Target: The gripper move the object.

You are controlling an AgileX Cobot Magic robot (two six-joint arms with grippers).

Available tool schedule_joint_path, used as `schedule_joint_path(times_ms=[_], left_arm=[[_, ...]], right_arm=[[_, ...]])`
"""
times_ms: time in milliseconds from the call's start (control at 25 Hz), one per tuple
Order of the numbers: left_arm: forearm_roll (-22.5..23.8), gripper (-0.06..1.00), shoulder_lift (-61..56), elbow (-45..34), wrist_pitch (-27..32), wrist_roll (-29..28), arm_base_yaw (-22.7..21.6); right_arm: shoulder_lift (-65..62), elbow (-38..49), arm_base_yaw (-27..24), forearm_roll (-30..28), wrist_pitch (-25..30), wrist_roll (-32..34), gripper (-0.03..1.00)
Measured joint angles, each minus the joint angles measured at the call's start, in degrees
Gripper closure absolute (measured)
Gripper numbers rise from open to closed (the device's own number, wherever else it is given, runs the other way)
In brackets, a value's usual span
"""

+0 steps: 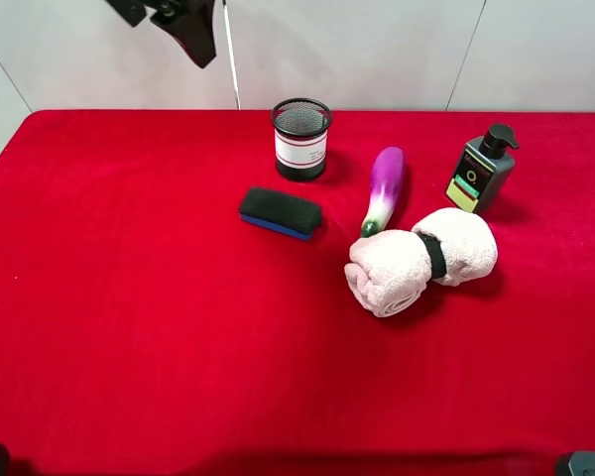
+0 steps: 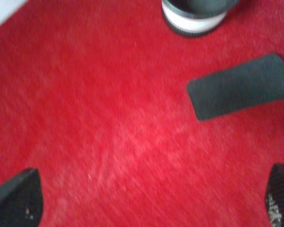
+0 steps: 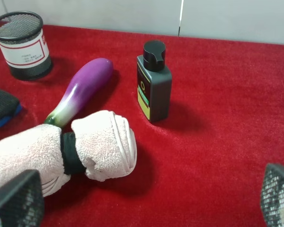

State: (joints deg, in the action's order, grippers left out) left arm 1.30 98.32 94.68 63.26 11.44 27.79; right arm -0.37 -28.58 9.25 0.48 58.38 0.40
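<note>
Left end effector (image 2: 151, 198): jaws spread wide, nothing between them; only the two dark fingertips (image 2: 16, 198) show at the edges of the left wrist view. In the high view the arm hangs raised above the counter's far left edge (image 1: 183, 25).
Right end effector (image 3: 146, 198): two mesh-textured tips stand far apart in the right wrist view, nothing between them, so spread and holding nothing. Not seen in the high view.
Object (image 1: 301, 138): black wire-mesh cup with white label band edged in red, upright on the counter. It stands ahead of the left end effector, apart from it, not touched; only its near rim, opening, base and band show in the left wrist view (image 2: 193, 19).
Sponge block (image 1: 280, 212): flat, black with a blue underside, lying between the left end effector and the cup's side, closer to the end effector than the cup, apart from both.
Eggplant (image 1: 383, 188): purple, green stem end, lying ahead of the right end effector, between cup and pump bottle.
Pump bottle (image 1: 482, 169): dark, upright, ahead of the right end effector, beyond the towel.
Rolled towel (image 1: 419, 258): pale pink, bound by a black band, nearest thing to the right end effector; the eggplant's stem end lies just beside it.
Counter (image 1: 129, 327): covered in red cloth.
</note>
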Motion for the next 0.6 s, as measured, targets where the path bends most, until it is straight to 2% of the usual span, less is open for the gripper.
schedule_joint_path(times_ms=[240, 440, 600], left_arm=[[0.00, 0.02, -2.67, -0.76, 4.84, -5.55, 0.00], [0.98, 0.02, -5.96, -2.74, 4.98, -10.98, 0.00], [1.80, 0.02, -7.00, -2.87, 5.04, -13.10, 0.00]], right_arm=[[0.00, 0.00, 0.00, 0.00, 0.00, 0.00, 0.27], [0.00, 0.00, 0.00, 0.00, 0.00, 0.00, 0.27], [0.00, 0.00, 0.00, 0.00, 0.00, 0.00, 0.27]])
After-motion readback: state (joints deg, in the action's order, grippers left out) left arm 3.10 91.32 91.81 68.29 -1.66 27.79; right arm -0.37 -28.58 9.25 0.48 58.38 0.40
